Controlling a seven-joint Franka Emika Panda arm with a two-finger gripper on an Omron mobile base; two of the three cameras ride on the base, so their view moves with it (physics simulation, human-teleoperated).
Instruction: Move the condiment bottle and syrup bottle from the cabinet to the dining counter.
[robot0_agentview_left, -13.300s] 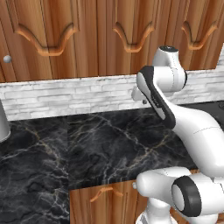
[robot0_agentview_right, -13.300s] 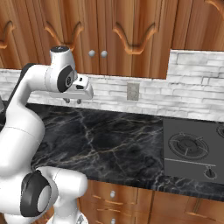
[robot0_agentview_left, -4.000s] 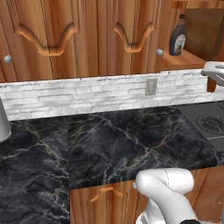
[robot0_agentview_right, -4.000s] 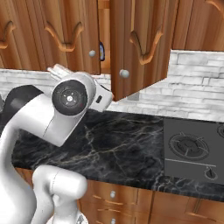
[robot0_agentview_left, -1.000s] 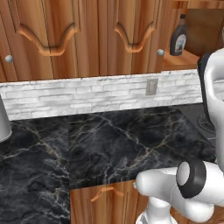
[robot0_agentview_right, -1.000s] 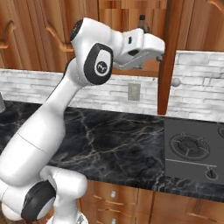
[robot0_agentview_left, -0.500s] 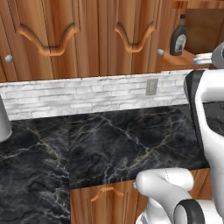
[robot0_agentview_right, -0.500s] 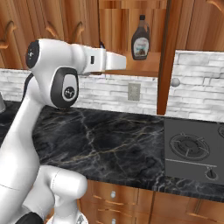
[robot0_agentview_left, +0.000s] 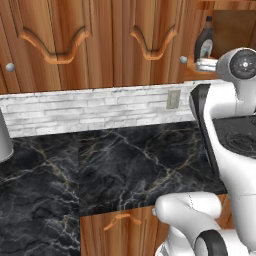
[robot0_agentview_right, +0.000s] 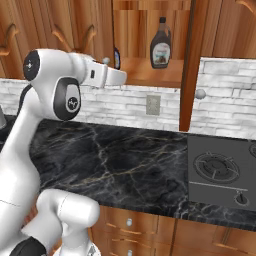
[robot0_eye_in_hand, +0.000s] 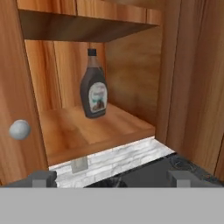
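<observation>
Arm has swung since half a second ago; its forearm now reaches toward the open cabinet (robot0_agentview_right: 150, 75). Hand (robot0_eye_in_hand: 111, 177) is empty, fingers spread wide apart, short of the shelf. Syrup bottle (robot0_eye_in_hand: 93, 85) stands upright on the shelf at 12 o'clock from the hand. Right base view adds a dark bottle (robot0_agentview_right: 116, 57) half-hidden behind the closed left cabinet door, plus the black surface (robot0_agentview_right: 125, 160) below.

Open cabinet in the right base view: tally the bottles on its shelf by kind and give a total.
syrup bottle: 1
condiment bottle, partly hidden behind the closed left cabinet door: 1
Total: 2
</observation>
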